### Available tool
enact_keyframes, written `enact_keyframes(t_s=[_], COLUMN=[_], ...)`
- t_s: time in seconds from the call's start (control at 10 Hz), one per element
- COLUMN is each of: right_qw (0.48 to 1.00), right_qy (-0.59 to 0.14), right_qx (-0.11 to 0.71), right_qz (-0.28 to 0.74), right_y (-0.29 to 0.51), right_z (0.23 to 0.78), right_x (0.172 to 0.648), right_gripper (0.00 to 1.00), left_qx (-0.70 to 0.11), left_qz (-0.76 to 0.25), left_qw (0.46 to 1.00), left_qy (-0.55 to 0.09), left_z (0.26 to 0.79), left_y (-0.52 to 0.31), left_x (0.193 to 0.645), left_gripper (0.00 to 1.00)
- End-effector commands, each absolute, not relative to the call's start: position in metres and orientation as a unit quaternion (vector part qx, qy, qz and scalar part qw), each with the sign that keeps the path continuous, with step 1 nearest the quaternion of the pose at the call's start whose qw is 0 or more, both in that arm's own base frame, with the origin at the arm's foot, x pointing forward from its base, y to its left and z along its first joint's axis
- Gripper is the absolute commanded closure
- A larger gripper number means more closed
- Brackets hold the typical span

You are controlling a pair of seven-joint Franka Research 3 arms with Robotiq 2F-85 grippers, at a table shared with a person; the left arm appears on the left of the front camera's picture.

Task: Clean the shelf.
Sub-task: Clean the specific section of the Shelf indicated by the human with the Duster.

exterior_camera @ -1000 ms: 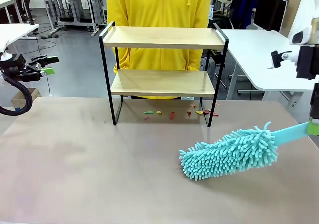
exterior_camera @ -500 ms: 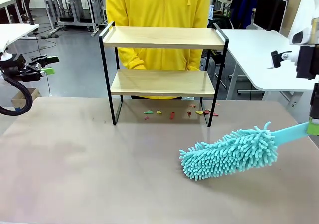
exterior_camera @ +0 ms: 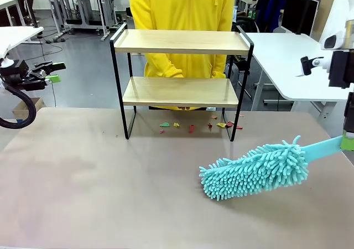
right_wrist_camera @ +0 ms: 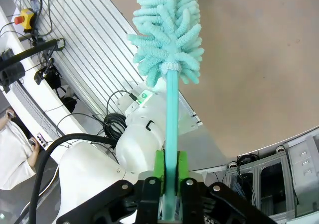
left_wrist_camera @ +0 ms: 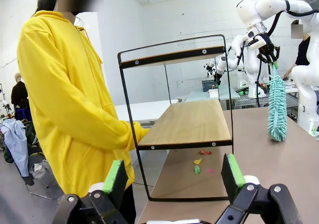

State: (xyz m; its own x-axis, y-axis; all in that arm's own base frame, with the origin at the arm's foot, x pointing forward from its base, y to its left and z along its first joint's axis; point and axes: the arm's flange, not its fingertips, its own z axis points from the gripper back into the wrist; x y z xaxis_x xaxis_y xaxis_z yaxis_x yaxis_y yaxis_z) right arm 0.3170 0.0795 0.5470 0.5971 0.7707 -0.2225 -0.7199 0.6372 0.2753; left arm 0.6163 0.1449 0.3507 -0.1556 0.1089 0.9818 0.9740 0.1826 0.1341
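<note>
**A:** Front view, entry: where is the shelf [exterior_camera: 181, 66], and what am I holding?

**B:** It stands at the far side of the table [exterior_camera: 110, 177], two pale wooden boards in a thin black frame, just in front of a person in yellow [exterior_camera: 182, 5]. My right pincer [right_wrist_camera: 169, 176] is pressed onto the flat handle of a duster [exterior_camera: 254, 170], its shaggy teal head low over the table, well apart from the shelf.

**A:** And my left pincer [left_wrist_camera: 172, 176]?

**B:** Spread and empty, off to the side, probably parked clear. Small coloured scraps [exterior_camera: 191, 127] lie under the shelf.
</note>
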Motion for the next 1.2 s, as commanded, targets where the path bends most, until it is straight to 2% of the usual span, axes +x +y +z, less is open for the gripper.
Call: enact_keyframes(t_s=[0.0,1.1], right_qw=[0.895,0.895], right_qy=[0.154,0.154], right_qx=[0.081,0.081], right_qz=[0.410,0.410], right_y=[0.0819,0.0819], right_z=[0.5456,0.5456], right_x=[0.3164,0.3164], right_gripper=[0.87,0.87], left_qx=[-0.443,-0.443], left_qz=[-0.460,-0.460], left_qw=[0.471,0.471], left_qy=[-0.608,-0.608], left_z=[0.3527,0.3527], left_y=[0.1441,0.1441], left_x=[0.6143,0.6143], left_gripper=[0.00,0.00])
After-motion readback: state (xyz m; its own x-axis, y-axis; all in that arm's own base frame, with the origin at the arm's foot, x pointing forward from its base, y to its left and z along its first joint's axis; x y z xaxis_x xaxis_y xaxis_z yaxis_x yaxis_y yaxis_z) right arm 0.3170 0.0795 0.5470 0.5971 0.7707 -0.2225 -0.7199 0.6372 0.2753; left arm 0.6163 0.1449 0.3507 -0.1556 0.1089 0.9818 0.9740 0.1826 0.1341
